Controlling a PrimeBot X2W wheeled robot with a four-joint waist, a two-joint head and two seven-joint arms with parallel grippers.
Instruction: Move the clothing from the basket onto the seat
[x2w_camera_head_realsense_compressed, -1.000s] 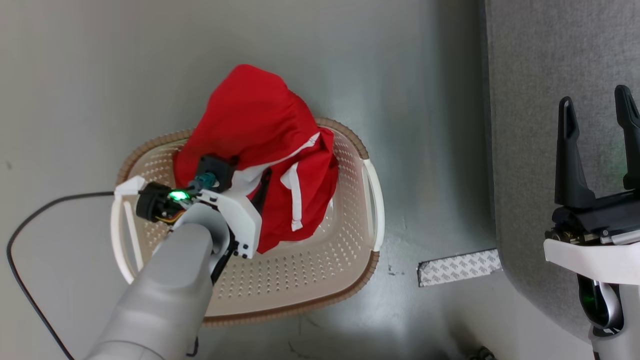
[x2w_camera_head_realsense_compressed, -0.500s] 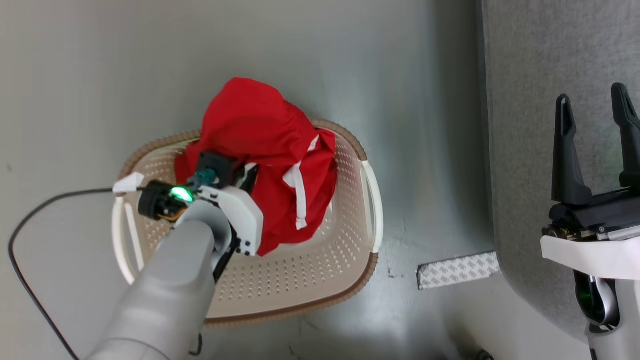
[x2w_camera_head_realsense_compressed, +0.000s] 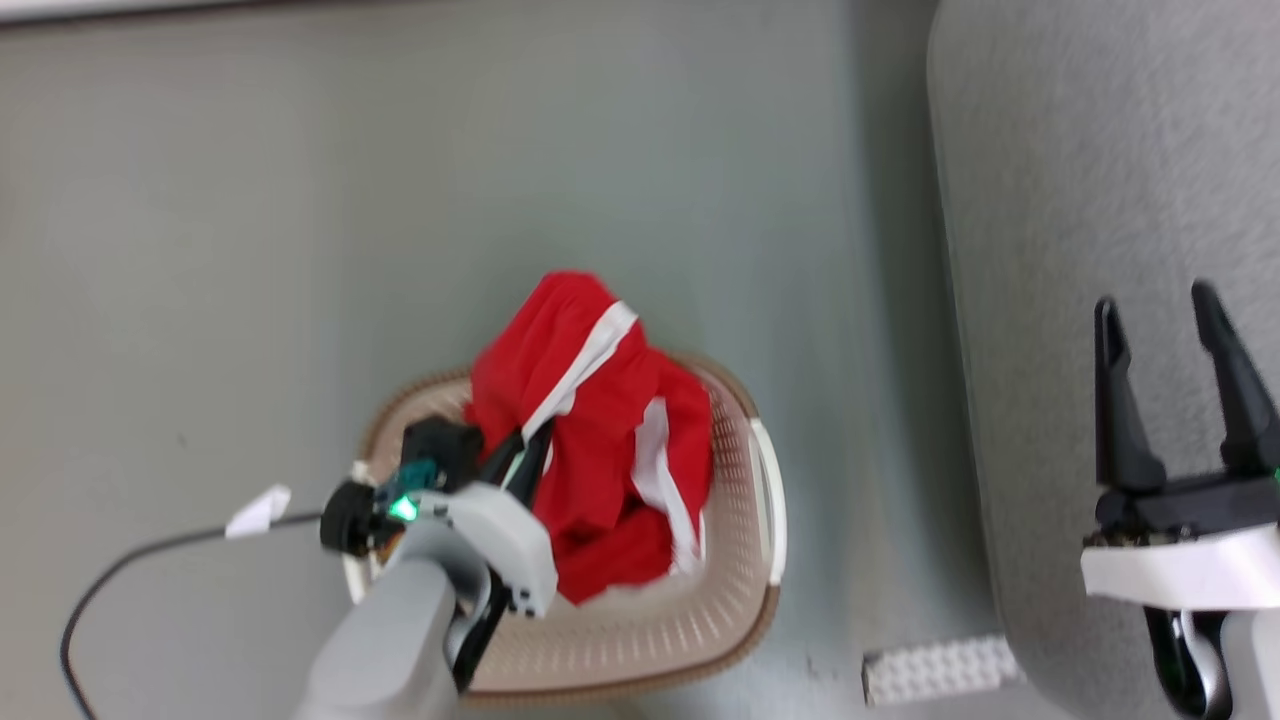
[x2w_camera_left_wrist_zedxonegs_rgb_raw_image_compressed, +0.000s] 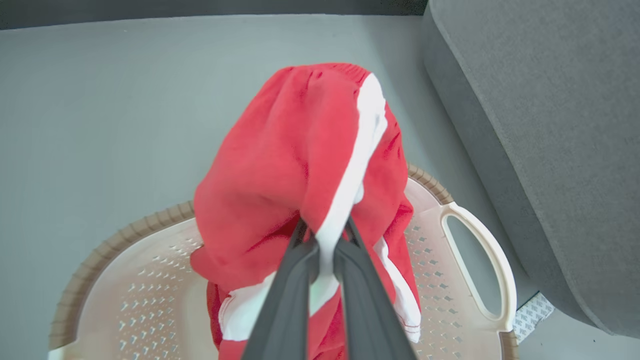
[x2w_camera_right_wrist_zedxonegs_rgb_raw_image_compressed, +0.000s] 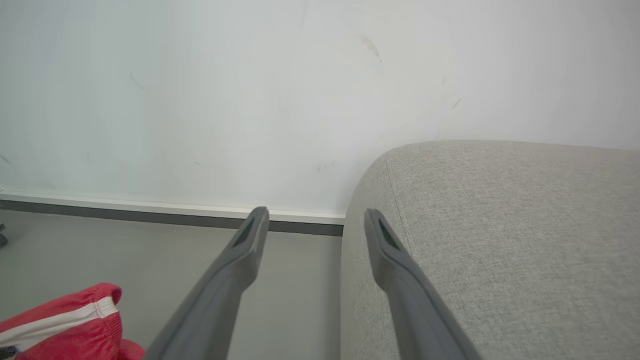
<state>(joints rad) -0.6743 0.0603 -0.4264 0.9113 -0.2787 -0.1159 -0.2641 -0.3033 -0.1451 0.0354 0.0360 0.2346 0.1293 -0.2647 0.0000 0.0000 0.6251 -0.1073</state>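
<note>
The rounded, coarse-woven grey seat (x2w_camera_head_realsense_compressed: 1100, 150) stands beside the perforated cream plastic basket (x2w_camera_head_realsense_compressed: 745, 620), over which soft red, white-striped clothing (x2w_camera_head_realsense_compressed: 590, 440) hangs clamped in the left gripper (x2w_camera_left_wrist_zedxonegs_rgb_raw_image_compressed: 325, 225); the right gripper (x2w_camera_head_realsense_compressed: 1153, 298) stands spread, empty.

Clothing (x2w_camera_left_wrist_zedxonegs_rgb_raw_image_compressed: 280, 165) soft matt cloth; basket (x2w_camera_left_wrist_zedxonegs_rgb_raw_image_compressed: 150, 280) smooth perforated plastic (woven-look rim); seat (x2w_camera_left_wrist_zedxonegs_rgb_raw_image_compressed: 550, 125) coarse fabric.

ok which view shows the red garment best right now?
Left wrist view: the red garment is close and sharp, with the left gripper shut on its white stripe above the basket. Head view shows it smaller and motion-blurred. Right wrist view has a corner of it at lower left.
</note>
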